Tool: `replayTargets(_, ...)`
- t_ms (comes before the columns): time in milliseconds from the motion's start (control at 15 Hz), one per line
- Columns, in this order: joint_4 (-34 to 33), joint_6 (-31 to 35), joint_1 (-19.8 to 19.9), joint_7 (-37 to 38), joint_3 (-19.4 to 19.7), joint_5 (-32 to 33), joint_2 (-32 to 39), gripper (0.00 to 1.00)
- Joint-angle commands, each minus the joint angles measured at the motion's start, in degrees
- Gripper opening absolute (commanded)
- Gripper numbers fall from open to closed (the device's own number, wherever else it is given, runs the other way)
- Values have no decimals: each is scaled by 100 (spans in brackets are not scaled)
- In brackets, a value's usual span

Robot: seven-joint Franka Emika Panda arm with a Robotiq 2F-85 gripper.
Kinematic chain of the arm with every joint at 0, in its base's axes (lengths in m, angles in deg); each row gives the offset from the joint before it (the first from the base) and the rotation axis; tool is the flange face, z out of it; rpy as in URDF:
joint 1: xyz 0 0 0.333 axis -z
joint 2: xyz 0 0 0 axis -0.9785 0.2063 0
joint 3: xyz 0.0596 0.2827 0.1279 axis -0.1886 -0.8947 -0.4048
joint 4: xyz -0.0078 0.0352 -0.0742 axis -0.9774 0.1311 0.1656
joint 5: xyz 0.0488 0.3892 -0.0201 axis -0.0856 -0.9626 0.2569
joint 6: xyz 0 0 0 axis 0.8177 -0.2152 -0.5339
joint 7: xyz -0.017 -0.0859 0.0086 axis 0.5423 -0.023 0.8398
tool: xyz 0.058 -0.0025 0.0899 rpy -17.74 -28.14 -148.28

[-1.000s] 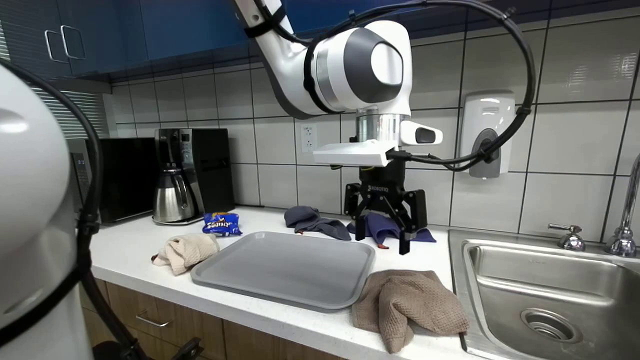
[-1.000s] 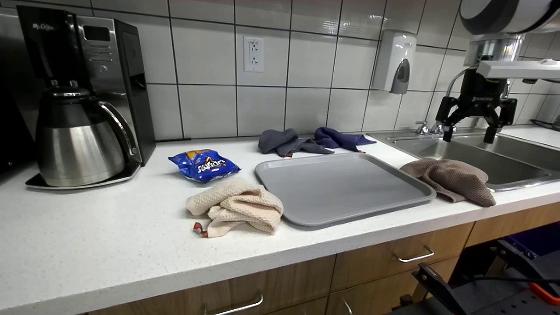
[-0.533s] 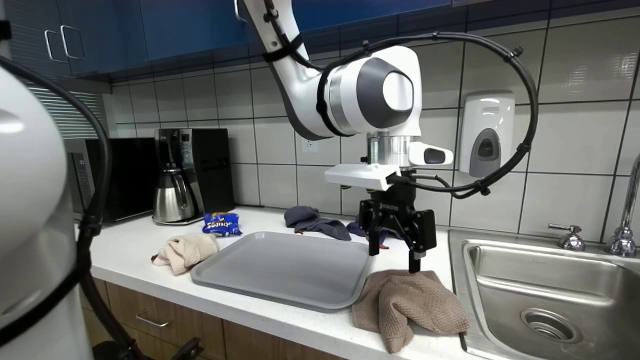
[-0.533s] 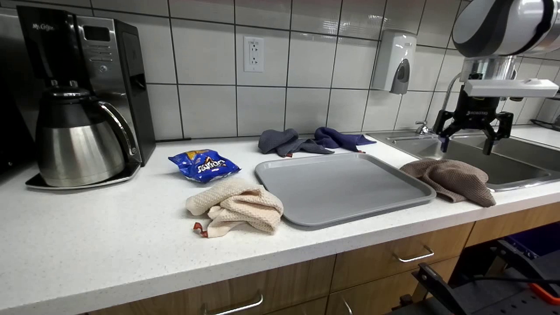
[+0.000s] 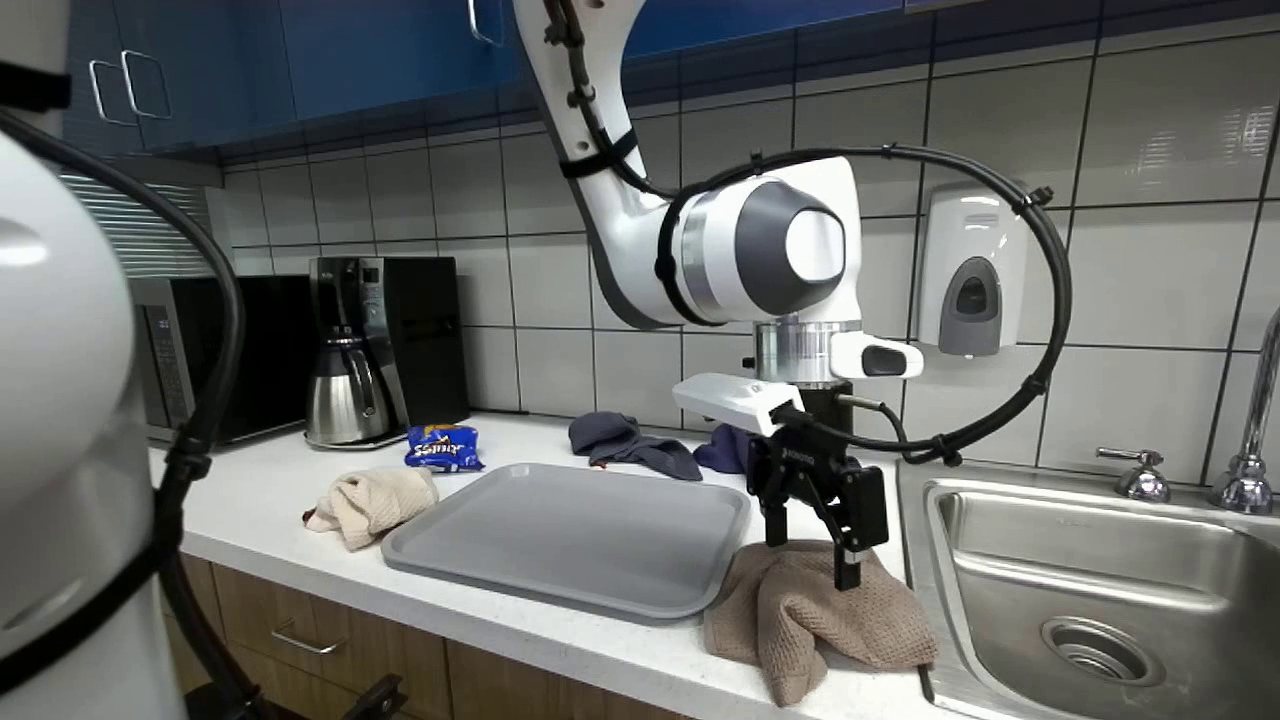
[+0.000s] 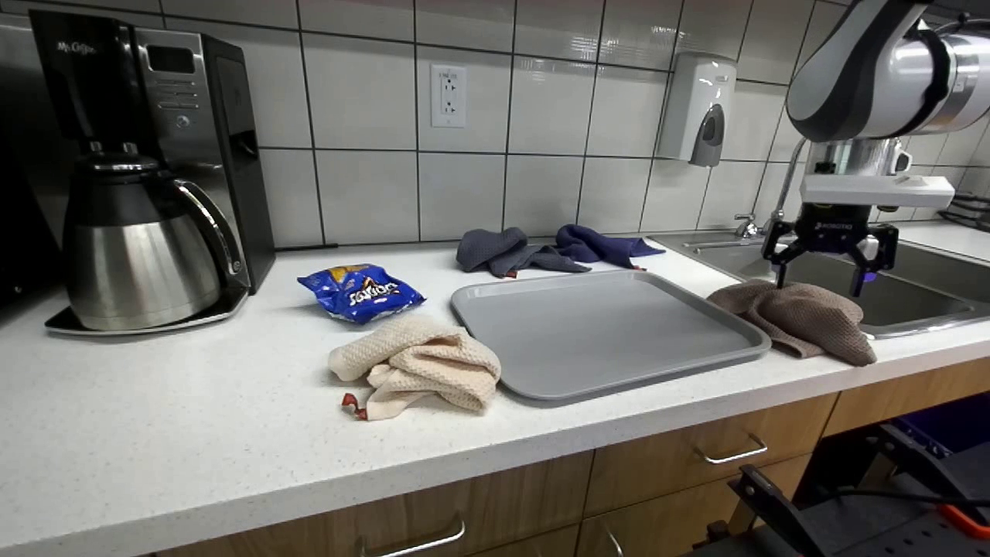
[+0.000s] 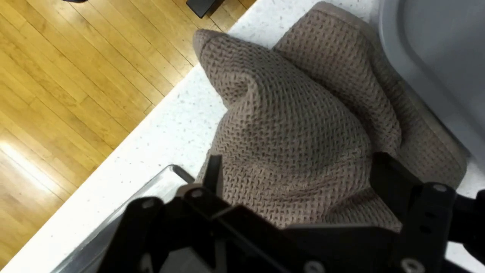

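Brown cloth lies btwn gray tray & sink; gripper hangs over it w/ jaws wide apart.

Towel on counter, between tray and sink; gripper above it.

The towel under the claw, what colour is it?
The waffle-weave towel is brown, a bit greyish. It shows best in the wrist view.

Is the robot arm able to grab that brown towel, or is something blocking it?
Probably yes. Its pincer is open and points down over the brown towel, and I see nothing between them. The gray tray sits beside it, out of the way.
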Motion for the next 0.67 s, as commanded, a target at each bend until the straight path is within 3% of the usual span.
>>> replayTargets(0,-144,319,-44,307,60,-162,303,100)
replayTargets(600,-266,671,-190,586,186,-251,815,100)
